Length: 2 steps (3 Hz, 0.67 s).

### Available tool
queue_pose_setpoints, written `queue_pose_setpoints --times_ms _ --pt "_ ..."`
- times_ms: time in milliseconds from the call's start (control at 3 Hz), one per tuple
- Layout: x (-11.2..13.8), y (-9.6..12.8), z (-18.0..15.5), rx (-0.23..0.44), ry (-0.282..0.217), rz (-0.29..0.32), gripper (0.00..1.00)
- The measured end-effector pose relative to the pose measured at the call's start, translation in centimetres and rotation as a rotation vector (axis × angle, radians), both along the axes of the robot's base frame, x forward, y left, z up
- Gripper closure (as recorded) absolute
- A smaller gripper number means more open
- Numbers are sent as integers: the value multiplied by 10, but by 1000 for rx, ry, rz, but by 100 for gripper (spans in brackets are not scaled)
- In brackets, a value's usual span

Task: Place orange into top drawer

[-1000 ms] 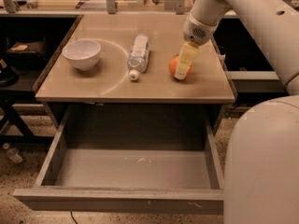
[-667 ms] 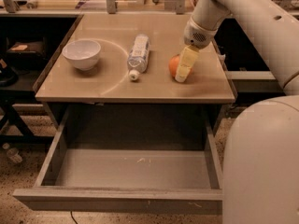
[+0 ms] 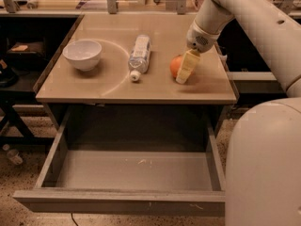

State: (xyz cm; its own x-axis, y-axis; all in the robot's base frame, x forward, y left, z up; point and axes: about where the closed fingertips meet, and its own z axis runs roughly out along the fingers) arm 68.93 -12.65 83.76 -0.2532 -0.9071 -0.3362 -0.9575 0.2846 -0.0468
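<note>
The orange [image 3: 174, 65] sits on the tan tabletop [image 3: 94, 86], right of centre. My gripper [image 3: 181, 72] has come down from the upper right and is at the orange, its yellowish tip against the fruit's right side and low over the table. The top drawer [image 3: 136, 171] is pulled out wide below the table's front edge. Its flat grey bottom is bare apart from a few specks.
A white bowl [image 3: 82, 54] stands at the table's left. A clear plastic bottle [image 3: 140, 54] lies on its side in the middle, cap toward me, just left of the orange. My robot's white body [image 3: 263, 168] fills the lower right.
The gripper has come down slightly at the orange, and the orange has not moved. Bowl, bottle and drawer have not moved.
</note>
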Motion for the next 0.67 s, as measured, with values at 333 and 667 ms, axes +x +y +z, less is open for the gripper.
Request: queue_pose_setpoints --times_ms 333,667 --pt "0 0 0 0 0 0 41" --pt "0 0 0 0 0 0 64"
